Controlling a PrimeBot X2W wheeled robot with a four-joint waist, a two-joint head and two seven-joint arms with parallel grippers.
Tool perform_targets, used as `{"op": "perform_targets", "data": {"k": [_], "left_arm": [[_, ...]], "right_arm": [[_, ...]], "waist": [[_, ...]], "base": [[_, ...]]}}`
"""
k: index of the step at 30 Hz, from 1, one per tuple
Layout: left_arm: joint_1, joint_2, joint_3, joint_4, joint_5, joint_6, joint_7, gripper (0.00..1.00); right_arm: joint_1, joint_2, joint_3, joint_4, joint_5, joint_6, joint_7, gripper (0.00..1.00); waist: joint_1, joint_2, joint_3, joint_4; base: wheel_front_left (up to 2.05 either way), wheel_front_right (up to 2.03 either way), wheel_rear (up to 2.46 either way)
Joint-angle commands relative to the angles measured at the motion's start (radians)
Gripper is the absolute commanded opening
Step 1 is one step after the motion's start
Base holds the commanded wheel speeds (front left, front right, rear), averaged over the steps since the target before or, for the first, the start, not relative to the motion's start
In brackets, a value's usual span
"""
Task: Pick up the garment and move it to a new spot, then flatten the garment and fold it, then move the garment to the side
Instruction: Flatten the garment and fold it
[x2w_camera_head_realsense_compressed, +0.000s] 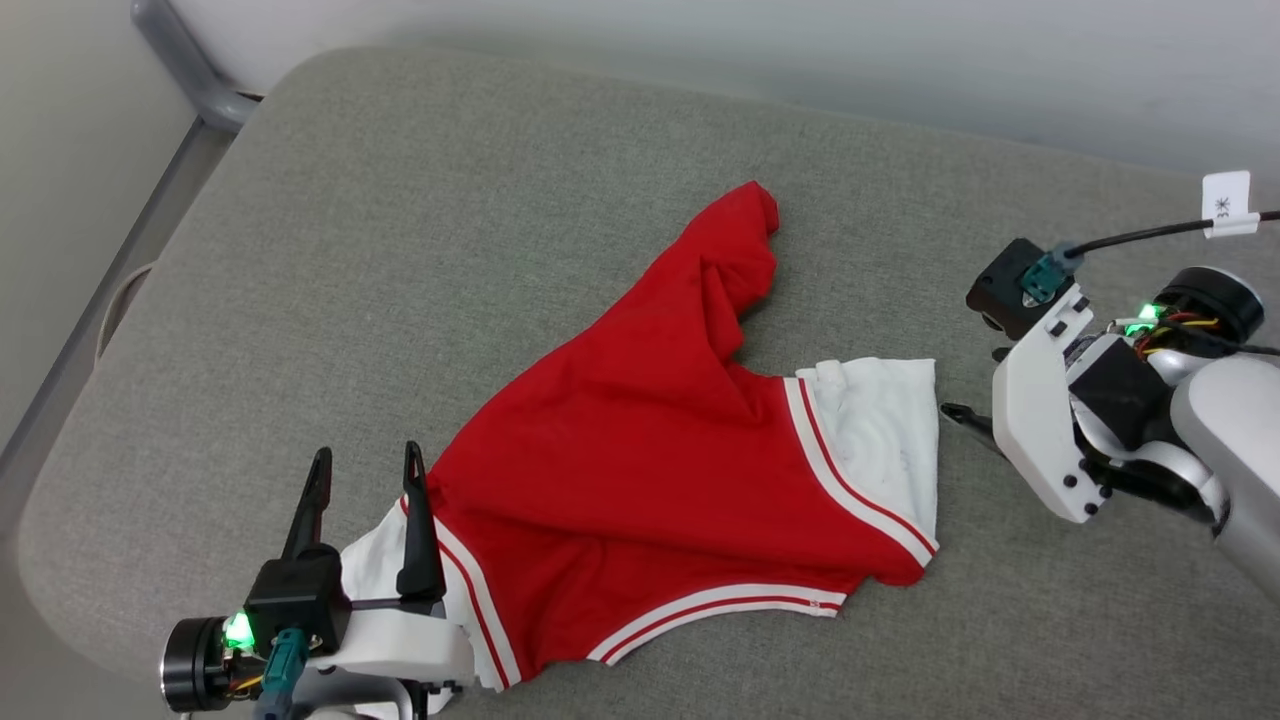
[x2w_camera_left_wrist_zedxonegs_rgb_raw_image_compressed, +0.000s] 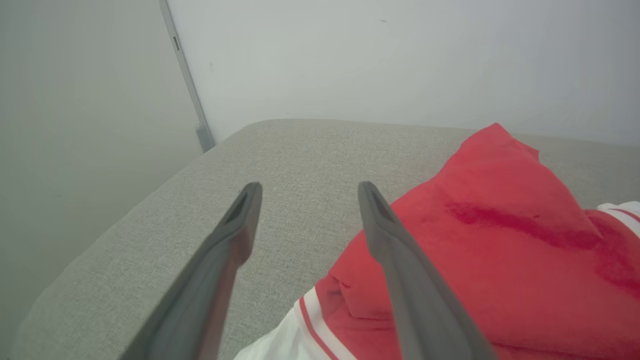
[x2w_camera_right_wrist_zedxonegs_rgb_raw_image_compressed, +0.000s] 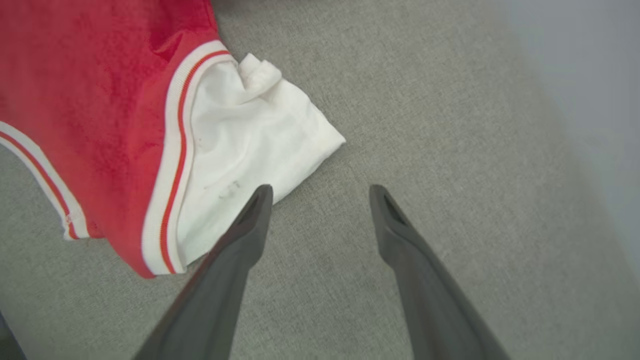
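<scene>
Red garment (x2w_camera_head_realsense_compressed: 650, 450) lies rumpled on grey cushion (x2w_camera_head_realsense_compressed: 400, 250); left hand (x2w_camera_head_realsense_compressed: 367, 450) and right hand (x2w_camera_right_wrist_zedxonegs_rgb_raw_image_compressed: 321, 189) gape empty, left perhaps brushing it.

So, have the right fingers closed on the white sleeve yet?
No, the right fingers stand spread over bare grey cushion, nothing between them, beside the white sleeve of the garment.

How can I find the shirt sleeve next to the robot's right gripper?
On the grey cushion lies a crumpled red garment. Its white sleeve sticks out toward the right gripper. Unlike the other sleeve, partly behind the left gripper, it lies fully in view.
</scene>
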Motion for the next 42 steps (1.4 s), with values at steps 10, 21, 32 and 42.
{"op": "perform_targets", "data": {"k": [10, 21, 32, 42], "left_arm": [[-0.065, -0.111, 0.068, 0.027, 0.082, -0.09, -0.003, 1.0], [-0.074, -0.165, 0.121, 0.044, 0.13, -0.14, -0.003, 1.0], [-0.033, -0.169, 0.176, 0.063, 0.172, -0.17, -0.003, 1.0], [0.043, -0.156, 0.216, 0.072, 0.191, -0.188, -0.003, 1.0]], "right_arm": [[-0.126, 0.003, 0.141, 0.099, 0.067, -0.001, 0.097, 1.0], [-0.102, 0.035, 0.296, 0.2, 0.106, -0.001, 0.048, 0.0], [-0.138, 0.012, 0.235, 0.203, 0.159, -0.001, -0.215, 0.0], [0.029, -0.08, 0.128, 0.187, 0.218, -0.002, -0.362, 0.0]], "waist": [[-0.0001, 0.0, 0.109, 0.069], [-0.0001, 0.0, 0.136, 0.072], [-0.0001, 0.0, 0.028, -0.001], [-0.0001, 0.0, -0.082, -0.081]], "base": [[0.0, 0.0, 0.0], [0.0, 0.0, 0.0], [0.0, 0.0, 0.0], [0.0, 0.0, 0.0]]}}
